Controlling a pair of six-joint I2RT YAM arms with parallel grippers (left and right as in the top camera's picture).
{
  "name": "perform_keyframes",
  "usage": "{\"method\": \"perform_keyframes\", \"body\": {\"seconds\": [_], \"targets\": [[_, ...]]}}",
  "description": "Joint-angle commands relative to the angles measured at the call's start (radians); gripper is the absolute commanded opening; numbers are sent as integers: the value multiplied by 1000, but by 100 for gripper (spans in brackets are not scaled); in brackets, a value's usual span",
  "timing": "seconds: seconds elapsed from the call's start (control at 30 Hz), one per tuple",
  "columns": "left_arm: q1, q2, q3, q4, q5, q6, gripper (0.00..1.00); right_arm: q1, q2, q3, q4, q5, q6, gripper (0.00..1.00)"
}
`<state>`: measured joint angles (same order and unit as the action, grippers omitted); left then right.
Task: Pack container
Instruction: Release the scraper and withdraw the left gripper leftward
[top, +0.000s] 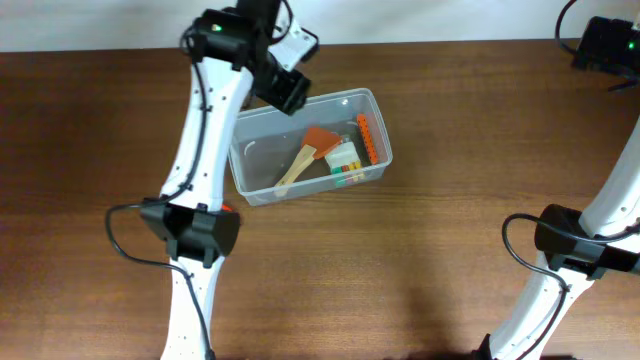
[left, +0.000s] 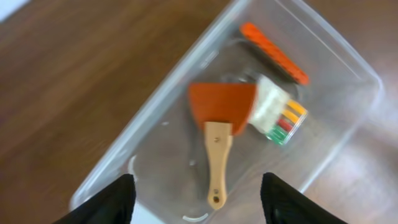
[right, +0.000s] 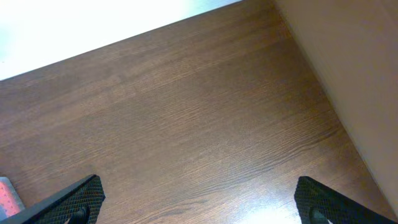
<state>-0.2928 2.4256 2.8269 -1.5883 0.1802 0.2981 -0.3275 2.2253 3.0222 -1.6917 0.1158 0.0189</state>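
Looking down from above, my left gripper (top: 288, 92) hangs over a corner of the clear container (top: 258, 165), which sits on the brown table (top: 420, 260) left of the middle. From my left wrist, my fingers (left: 118, 199) stand wide apart with nothing between them, above an orange scraper (left: 219, 137) lying inside. From my right wrist, my right gripper (right: 205, 205) is wide too, holding nothing.

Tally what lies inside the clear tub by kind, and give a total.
In the container:
Orange-bladed scraper, wooden handle: 1
Orange ridged bar: 1
White pack with coloured ends: 1
Total: 3
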Motion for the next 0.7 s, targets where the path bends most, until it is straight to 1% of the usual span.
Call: {"method": "perform_keyframes", "body": {"seconds": [0.0, 0.03, 0.07, 0.1, 0.13, 0.2, 0.23, 0.33, 0.4, 0.5, 0.67], "targets": [[80, -8, 61, -73, -188, -271, 73, -1, -13, 13, 0, 9, 1, 99], [104, -8, 66, -100, -228, -355, 73, -1, -13, 13, 0, 9, 1, 99], [128, -8, 63, -100, -217, -402, 75, -1, -13, 13, 0, 9, 1, 99], [150, -11, 63, -100, -185, -437, 77, -1, -13, 13, 0, 9, 1, 99], [185, -11, 63, -100, -138, -499, 80, -1, -13, 13, 0, 9, 1, 99], [232, -11, 63, -100, -87, -510, 89, -1, -13, 13, 0, 9, 1, 99], [258, -11, 62, -100, -87, -511, 96, -1, -13, 13, 0, 9, 1, 99], [327, -24, 62, -100, -86, -510, 97, -1, -13, 13, 0, 9, 1, 99], [348, -50, 62, -100, -87, -510, 97, -1, -13, 13, 0, 9, 1, 99], [362, -122, 62, -100, -114, -487, 98, -1, -13, 13, 0, 9, 1, 98], [361, -281, 38, -100, -206, -478, 99, -1, -13, 13, 0, 9, 1, 99]]}}
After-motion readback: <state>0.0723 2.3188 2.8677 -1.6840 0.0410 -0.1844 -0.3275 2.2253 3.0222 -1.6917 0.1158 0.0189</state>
